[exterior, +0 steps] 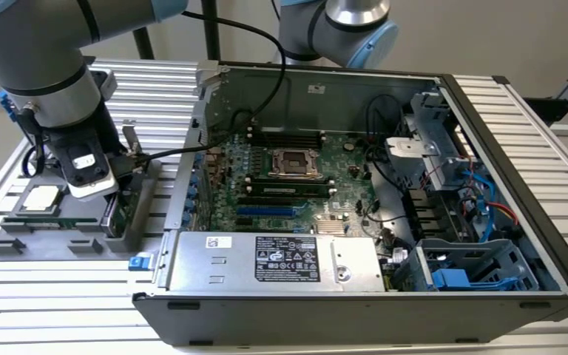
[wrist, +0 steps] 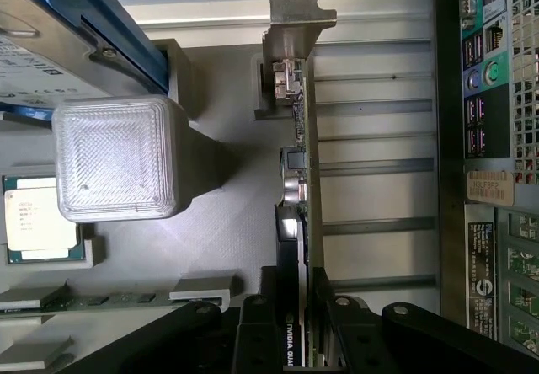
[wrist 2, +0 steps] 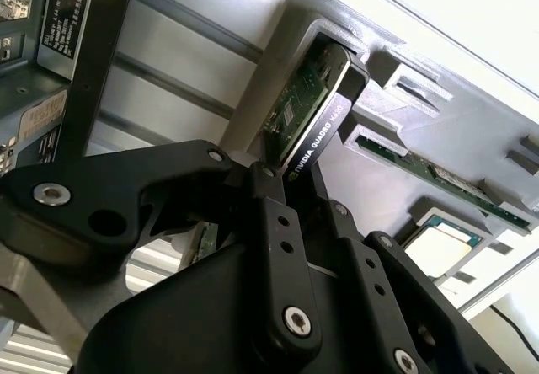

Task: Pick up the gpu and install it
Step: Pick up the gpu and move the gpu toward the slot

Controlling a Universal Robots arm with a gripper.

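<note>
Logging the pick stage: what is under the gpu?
The gpu stands on edge in a slot of the grey holder. The gripper covers its near end, and its lower edge inside the slot is hidden.

There is one gpu (wrist 2: 303, 104), one processor (wrist: 40, 219), one hard drive (wrist: 34, 50), one gray tray (wrist: 227, 222), one open computer case (exterior: 313, 322) and one power supply (exterior: 274, 260).

arm (exterior: 47, 52) silver-grey tubes, light blue joint caps, black rings; black cable (exterior: 248, 27) trailing. gripper (wrist 2: 286, 168) matte black links, silver screws (wrist 2: 50, 193).
</note>
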